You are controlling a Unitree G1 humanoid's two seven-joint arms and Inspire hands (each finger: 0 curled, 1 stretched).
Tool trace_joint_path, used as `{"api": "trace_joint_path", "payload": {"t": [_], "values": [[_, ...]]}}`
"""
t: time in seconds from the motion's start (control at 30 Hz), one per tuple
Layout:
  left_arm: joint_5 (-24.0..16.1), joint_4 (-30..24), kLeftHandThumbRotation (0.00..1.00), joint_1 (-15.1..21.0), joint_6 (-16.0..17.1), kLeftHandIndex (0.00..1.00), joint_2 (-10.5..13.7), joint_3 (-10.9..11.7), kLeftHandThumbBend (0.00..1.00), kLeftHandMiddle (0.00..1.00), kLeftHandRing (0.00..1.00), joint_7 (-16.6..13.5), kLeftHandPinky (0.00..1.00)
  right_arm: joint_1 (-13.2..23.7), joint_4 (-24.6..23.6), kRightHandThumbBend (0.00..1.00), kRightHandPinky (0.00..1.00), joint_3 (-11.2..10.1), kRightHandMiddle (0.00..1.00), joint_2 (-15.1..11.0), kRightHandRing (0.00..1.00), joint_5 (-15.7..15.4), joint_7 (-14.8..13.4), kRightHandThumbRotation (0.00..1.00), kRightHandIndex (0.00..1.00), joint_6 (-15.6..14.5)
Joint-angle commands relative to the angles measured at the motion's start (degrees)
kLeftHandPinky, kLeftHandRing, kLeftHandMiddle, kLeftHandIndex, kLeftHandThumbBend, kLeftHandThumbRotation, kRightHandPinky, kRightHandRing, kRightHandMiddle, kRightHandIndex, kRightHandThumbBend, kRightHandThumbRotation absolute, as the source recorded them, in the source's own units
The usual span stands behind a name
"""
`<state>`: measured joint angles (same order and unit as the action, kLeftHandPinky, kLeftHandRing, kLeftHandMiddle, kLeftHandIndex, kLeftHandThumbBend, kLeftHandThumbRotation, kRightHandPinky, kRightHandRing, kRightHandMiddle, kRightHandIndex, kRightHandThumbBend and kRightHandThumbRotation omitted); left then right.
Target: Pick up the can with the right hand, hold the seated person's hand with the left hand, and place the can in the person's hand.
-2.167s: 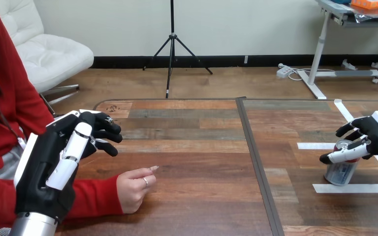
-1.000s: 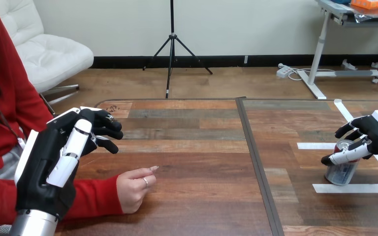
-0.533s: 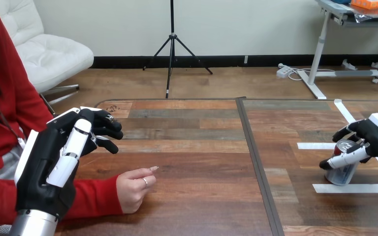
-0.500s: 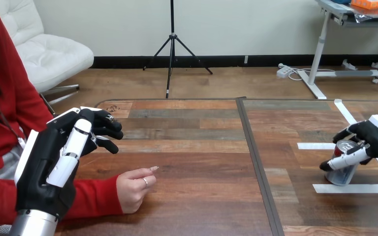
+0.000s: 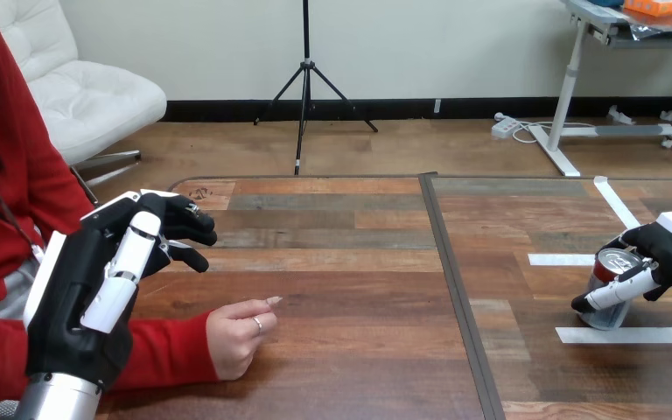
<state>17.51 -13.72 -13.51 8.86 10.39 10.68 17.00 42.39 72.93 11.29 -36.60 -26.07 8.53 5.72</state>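
Observation:
A silver and red can [image 5: 606, 268] stands upright on the table at the far right, inside white tape marks. My right hand [image 5: 670, 250] is round it but not yet shut: the thumb lies across its front and the fingers curl round its back. My left hand [image 5: 96, 289] is raised at the left, fingers relaxed and holding nothing, above the person's red sleeve. The person's hand [image 5: 236, 337] rests on the table in a loose fist, low and left of centre, apart from my left hand.
White tape strips [image 5: 630, 334] frame the can's spot on the right panel. A dark seam [image 5: 457, 289] runs front to back between the two table panels. The person's red-sleeved forearm [image 5: 162, 350] lies along the table's front left.
My right hand has sunk a little and its fingers are lower round the can, the thumb now lying across its front. The left hand and the person's hand have stayed put.

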Motion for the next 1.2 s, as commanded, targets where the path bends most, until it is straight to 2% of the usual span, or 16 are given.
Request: {"api": "trace_joint_path", "payload": {"t": [0.0,0.4,0.63,0.93,1.17], "values": [[0.23,-1.81,0.63,2.71,0.37,0.49,0.62,0.90,0.21,0.54,0.55,-0.40,0.42,6.11,-1.60,1.00,0.61,0.51,0.70,-1.74,0.66,-0.21,0.92,0.15,0.72,-0.15],[0.60,-2.25,0.61,2.59,-0.07,0.49,0.71,0.86,0.18,0.55,0.55,-0.62,0.43,6.23,-1.74,1.00,0.64,0.41,0.73,-1.75,0.69,-0.21,1.05,0.15,0.73,-0.57],[0.63,-2.47,0.60,2.57,-0.21,0.49,0.67,0.76,0.17,0.54,0.55,-0.80,0.43,5.88,-1.88,0.98,0.63,0.66,0.71,-2.16,0.67,-0.65,-0.25,0.12,0.71,1.10],[0.67,-2.39,0.59,2.71,-0.13,0.49,0.71,0.74,0.23,0.54,0.55,-0.68,0.42,5.81,-1.89,0.89,0.58,1.05,0.68,-2.64,0.63,-1.76,-1.53,0.07,0.69,2.48],[0.67,-2.37,0.58,2.73,-0.30,0.49,0.60,0.75,0.21,0.55,0.55,-0.87,0.42,5.72,-1.81,0.80,0.53,1.59,0.64,-2.92,0.58,-2.88,-3.56,0.05,0.64,3.52]]}}
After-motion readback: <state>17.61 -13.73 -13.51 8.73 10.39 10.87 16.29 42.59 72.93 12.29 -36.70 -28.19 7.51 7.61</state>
